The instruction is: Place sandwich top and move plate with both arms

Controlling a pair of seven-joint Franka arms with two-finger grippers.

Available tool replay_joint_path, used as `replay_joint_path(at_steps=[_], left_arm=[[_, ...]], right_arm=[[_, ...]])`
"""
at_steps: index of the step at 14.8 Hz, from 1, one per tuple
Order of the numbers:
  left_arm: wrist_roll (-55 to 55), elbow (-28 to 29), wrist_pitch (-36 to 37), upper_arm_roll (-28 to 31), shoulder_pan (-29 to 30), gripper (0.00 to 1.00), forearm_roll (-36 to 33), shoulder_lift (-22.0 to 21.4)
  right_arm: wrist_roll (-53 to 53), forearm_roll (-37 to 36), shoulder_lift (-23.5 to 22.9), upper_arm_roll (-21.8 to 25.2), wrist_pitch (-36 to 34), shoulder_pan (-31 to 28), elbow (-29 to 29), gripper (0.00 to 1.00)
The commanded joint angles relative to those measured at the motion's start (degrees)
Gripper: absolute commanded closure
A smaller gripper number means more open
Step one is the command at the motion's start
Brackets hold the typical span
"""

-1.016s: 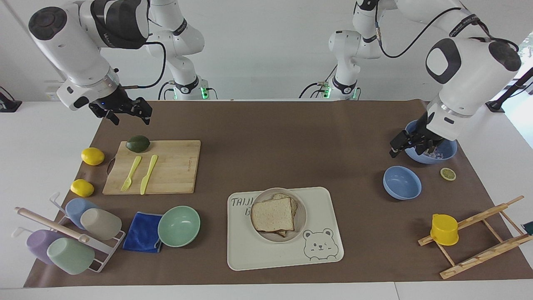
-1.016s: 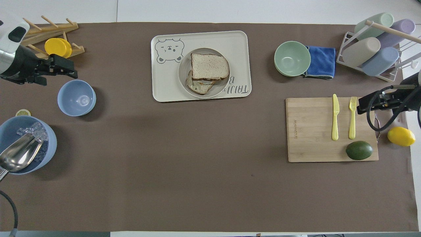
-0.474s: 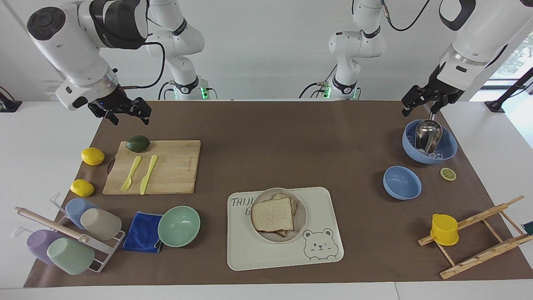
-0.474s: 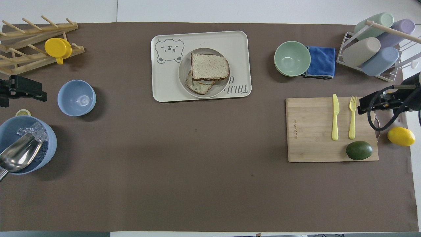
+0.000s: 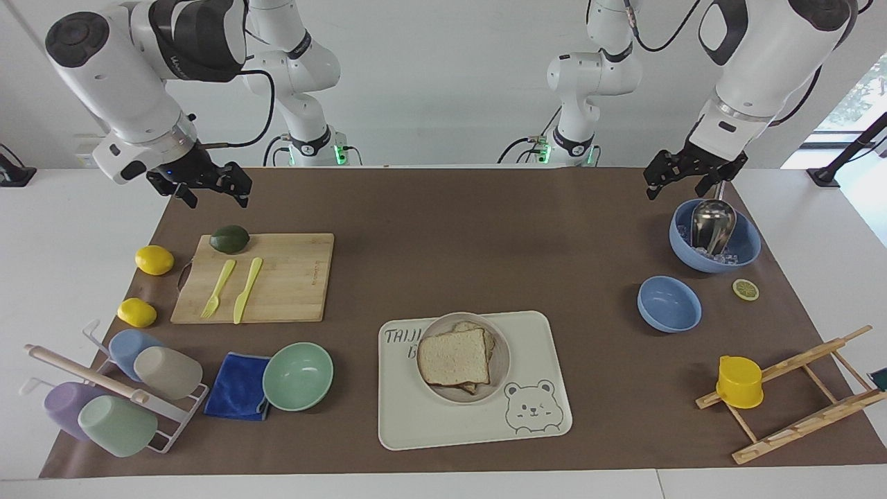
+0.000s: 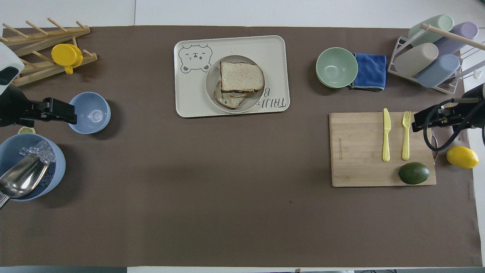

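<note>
The sandwich top (image 5: 454, 357) (image 6: 241, 76), a pale slice with a brown crust, lies on another slice on the round beige plate (image 5: 500, 346) (image 6: 211, 76). The plate stands on the cream bear tray (image 5: 540, 346) (image 6: 273, 53). My left gripper (image 5: 675, 186) (image 6: 70, 113) hangs open and empty in the air beside the ice bowl (image 5: 745, 246), well away from the plate. My right gripper (image 5: 216, 194) (image 6: 416, 122) waits open and empty above the end of the cutting board (image 5: 291, 277) where the avocado (image 5: 229, 238) lies.
A small blue bowl (image 5: 669, 303), a lemon slice (image 5: 745, 289) and a wooden rack with a yellow cup (image 5: 739, 381) are at the left arm's end. Yellow fork and knife, two lemons, a mint bowl (image 5: 298, 375), a blue cloth and a cup rack are at the right arm's end.
My left gripper rose from high above the small blue bowl, swung toward the table's end, then came back a little toward the middle. The right arm and the sandwich did not move.
</note>
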State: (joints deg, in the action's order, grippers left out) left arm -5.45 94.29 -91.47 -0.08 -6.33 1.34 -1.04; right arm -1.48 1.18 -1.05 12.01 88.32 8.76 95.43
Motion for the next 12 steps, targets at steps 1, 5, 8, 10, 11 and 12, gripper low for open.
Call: replay_joint_path(at_steps=[1, 5, 8, 10, 11, 12], left_arm=[[-0.2, 1.7, -2.0, -0.2, 0.9, 0.00, 1.6, -1.1], [0.1, -3.0, 0.9, 0.0, 1.1, 0.00, 1.8, 0.9], [0.2, -2.4, 0.9, -0.1, 1.1, 0.00, 1.8, 0.6], [0.2, -2.4, 1.0, 0.0, 1.1, 0.00, 1.8, 0.3], [0.2, -2.4, 1.0, 0.0, 1.1, 0.00, 1.7, 0.4], [0.1, -2.4, 1.0, 0.0, 1.1, 0.00, 1.7, 0.3]], right_arm=[[-0.6, -0.3, 1.8, -0.3, 1.4, -0.2, 2.2, 0.00], [-0.5, -0.3, 1.8, -0.3, 1.4, -0.2, 2.2, 0.00], [-0.5, -0.4, 1.8, -0.3, 1.4, -0.2, 2.2, 0.00], [-0.5, -0.9, 1.8, -0.3, 1.6, 0.0, 2.2, 0.00], [-0.4, -1.3, 1.8, -0.3, 2.4, 0.0, 2.2, 0.00], [-0.4, -1.3, 1.8, -0.3, 3.3, 0.0, 2.2, 0.00]])
